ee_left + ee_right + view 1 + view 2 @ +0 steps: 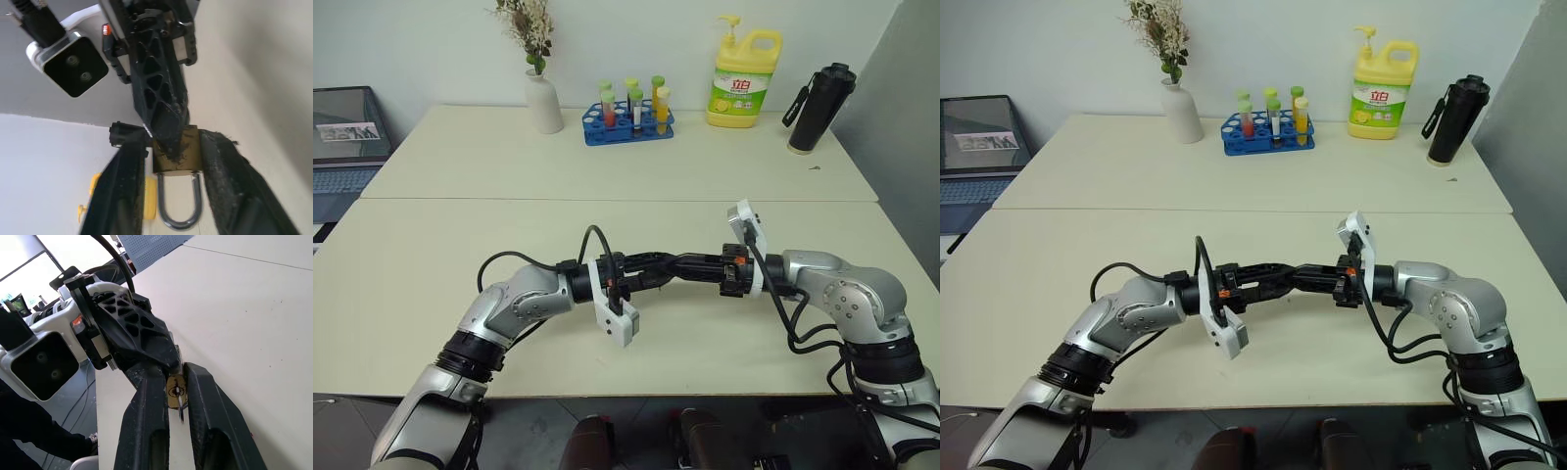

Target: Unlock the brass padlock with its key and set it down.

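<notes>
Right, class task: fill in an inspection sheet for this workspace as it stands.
Surface: pale table, two tops joined.
Job's things: brass padlock held above the table where both grippers meet, shackle looks seated; key, a silver sliver at the padlock's base.
Clutter: vase, test-tube rack, yellow bottle, black flask, all along the far edge.
Grippers: left gripper at the padlock's body; right gripper apparently shut on the body.
Cables: black cables loop off each wrist.
Surroundings: laptop on the left, white wall behind.
</notes>
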Action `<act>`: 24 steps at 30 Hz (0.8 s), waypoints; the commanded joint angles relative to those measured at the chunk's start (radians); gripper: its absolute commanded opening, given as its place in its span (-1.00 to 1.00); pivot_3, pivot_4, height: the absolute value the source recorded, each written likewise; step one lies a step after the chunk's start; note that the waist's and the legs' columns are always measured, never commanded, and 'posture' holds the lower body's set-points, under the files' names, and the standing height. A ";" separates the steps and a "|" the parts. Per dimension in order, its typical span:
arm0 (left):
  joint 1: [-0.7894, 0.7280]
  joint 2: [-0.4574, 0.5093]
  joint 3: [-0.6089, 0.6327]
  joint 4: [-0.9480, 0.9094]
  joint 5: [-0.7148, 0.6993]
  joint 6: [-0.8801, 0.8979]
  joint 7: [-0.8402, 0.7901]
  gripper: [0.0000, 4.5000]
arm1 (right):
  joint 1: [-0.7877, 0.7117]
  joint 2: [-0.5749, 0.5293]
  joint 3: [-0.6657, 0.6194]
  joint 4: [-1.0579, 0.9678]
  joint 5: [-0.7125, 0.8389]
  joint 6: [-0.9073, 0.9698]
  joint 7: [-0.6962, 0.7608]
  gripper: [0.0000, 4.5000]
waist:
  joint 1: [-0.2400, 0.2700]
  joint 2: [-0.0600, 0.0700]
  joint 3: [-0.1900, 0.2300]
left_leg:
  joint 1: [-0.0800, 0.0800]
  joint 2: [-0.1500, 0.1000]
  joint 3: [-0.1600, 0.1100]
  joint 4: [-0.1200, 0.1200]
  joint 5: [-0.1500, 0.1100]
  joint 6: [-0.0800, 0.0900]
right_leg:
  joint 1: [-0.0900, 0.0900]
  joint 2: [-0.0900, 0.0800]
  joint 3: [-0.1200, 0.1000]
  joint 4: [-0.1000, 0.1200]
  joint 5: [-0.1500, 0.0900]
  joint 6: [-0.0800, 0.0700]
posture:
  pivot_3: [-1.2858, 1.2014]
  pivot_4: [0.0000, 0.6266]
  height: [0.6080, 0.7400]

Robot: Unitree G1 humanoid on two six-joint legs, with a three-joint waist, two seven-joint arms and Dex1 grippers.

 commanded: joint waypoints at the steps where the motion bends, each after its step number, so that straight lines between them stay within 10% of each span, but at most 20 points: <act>1: 0.013 0.018 0.007 -0.049 -0.057 0.016 -0.024 0.33 | -0.018 -0.002 -0.016 -0.021 -0.004 -0.026 0.006 -0.93 | 0.000 0.000 0.000 | 0.000 0.000 0.000 0.000 0.000 0.000 | 0.000 0.000 0.000 0.000 0.000 0.000 | 0.03 -0.52 1.00; 6: 0.070 0.058 0.041 -0.111 -0.107 0.037 -0.038 1.00 | -0.011 -0.022 0.011 -0.007 -0.081 -0.093 0.021 -0.93 | -0.001 0.000 0.000 | 0.000 0.000 0.000 0.000 0.000 0.000 | 0.000 0.000 0.000 0.000 0.000 0.000 | 0.03 -0.52 1.00; 9: 0.124 0.089 0.048 -0.181 -0.190 0.098 -0.081 1.00 | -0.006 -0.027 0.015 0.006 -0.111 -0.122 0.028 -0.93 | -0.001 0.000 0.000 | 0.000 0.000 0.000 0.000 0.000 0.000 | 0.000 0.000 0.000 0.000 0.000 0.000 | 0.03 -0.52 1.00; 24: 0.045 0.029 0.150 -0.262 -0.825 0.922 -0.341 -0.99 | -0.015 -0.042 0.023 -0.016 -0.172 -0.247 0.105 -0.93 | 0.000 0.000 0.000 | 0.000 0.000 0.000 0.000 0.000 0.000 | 0.000 0.005 0.000 0.000 -0.001 0.001 | 0.03 -0.52 1.00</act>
